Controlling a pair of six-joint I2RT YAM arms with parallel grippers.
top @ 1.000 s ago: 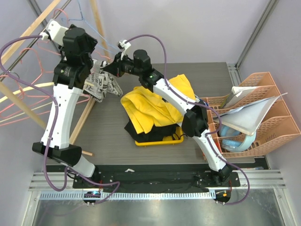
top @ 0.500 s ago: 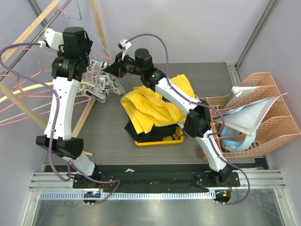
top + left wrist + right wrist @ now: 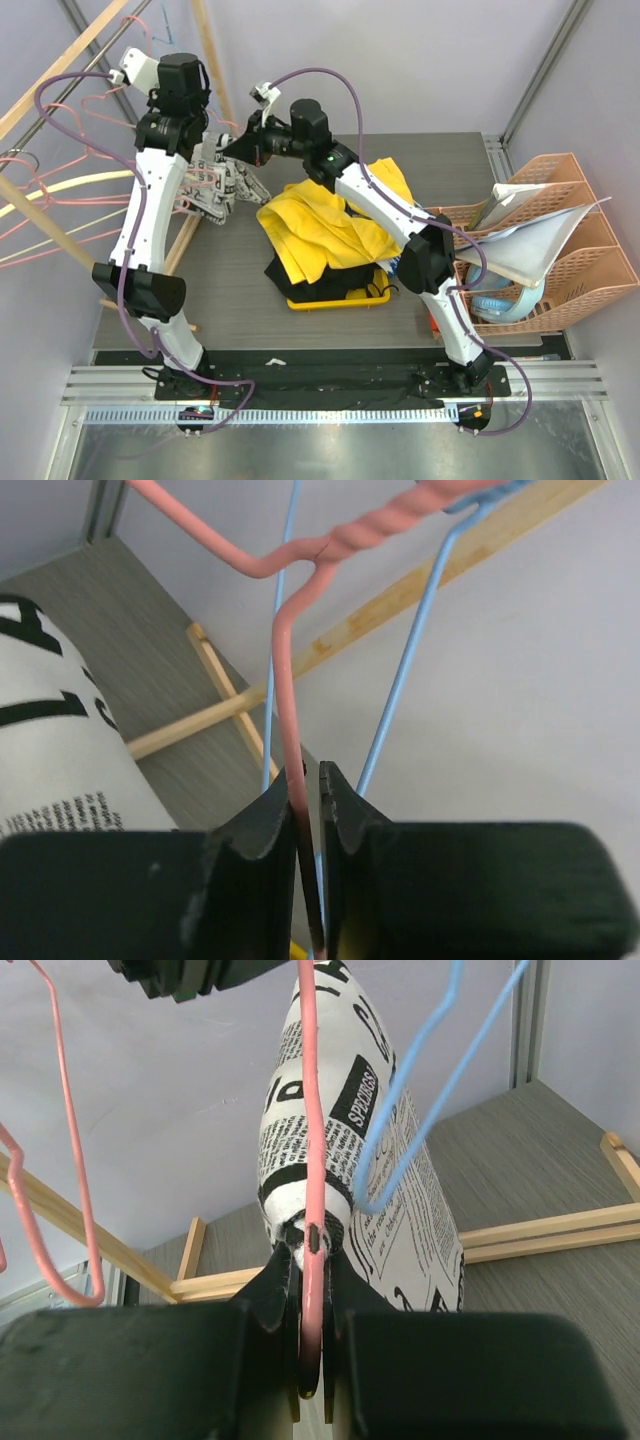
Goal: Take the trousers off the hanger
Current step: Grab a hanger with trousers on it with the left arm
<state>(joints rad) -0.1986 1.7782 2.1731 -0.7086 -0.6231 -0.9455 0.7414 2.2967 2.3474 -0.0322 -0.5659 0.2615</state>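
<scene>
Tightly, left pincer [image 3: 308, 780] and right pincer [image 3: 312, 1250] clamp the hanger [image 3: 309, 1110], trousers [image 3: 420, 1240] hanging beside.

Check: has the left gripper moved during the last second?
Yes. In the top view the left gripper has shifted right, toward the yellow clothes, and its jaws now pinch the pink hanger.

The pink wire hanger [image 3: 283, 680] looks like thin metal under a smooth, slightly glossy coating, twisted like rope at its neck. The blue wire hanger [image 3: 390, 708] has the same finish. The white newspaper-print trousers [image 3: 335, 1130] are soft matt cloth. The left pincer [image 3: 308, 785] and right pincer [image 3: 312, 1260] are matt black plastic. The dark grey counter [image 3: 230, 270] shows a matt wood grain, and the pale wooden slats [image 3: 350, 640] look bare and unvarnished.
</scene>
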